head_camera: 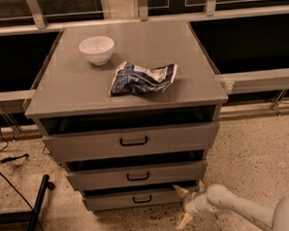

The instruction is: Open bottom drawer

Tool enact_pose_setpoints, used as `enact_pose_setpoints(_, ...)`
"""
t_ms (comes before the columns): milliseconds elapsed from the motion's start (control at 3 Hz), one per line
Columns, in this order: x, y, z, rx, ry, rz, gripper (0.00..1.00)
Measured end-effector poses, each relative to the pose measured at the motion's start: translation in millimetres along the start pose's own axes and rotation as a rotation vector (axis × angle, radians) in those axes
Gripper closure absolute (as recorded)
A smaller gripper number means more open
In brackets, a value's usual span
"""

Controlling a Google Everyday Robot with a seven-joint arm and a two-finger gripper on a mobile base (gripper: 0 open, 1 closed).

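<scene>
TOOL: low at floor level, just beside the right end of the bottom drawer, fingers spread, gripping nothing | DRAWER: lowest of three, under the counter | REASON: upper finger sits near the front's top edge, probably to hook and pull | STEP: pull pending

white arm, gripper w/ tan fingers, btm-right

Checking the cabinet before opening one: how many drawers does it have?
3, stacked: top drawer, middle drawer, and bottom drawer lowest, with the pincer by its right end.
</scene>
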State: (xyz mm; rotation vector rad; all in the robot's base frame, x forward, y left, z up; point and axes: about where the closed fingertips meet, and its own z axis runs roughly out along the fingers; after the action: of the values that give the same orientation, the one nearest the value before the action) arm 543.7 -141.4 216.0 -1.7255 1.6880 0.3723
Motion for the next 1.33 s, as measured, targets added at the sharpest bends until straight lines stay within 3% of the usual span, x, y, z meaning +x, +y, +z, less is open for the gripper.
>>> enact_pose_setpoints(1333, 6.7, -25.2, 28.4, 0.004, 0.068, -0.045, 0.0)
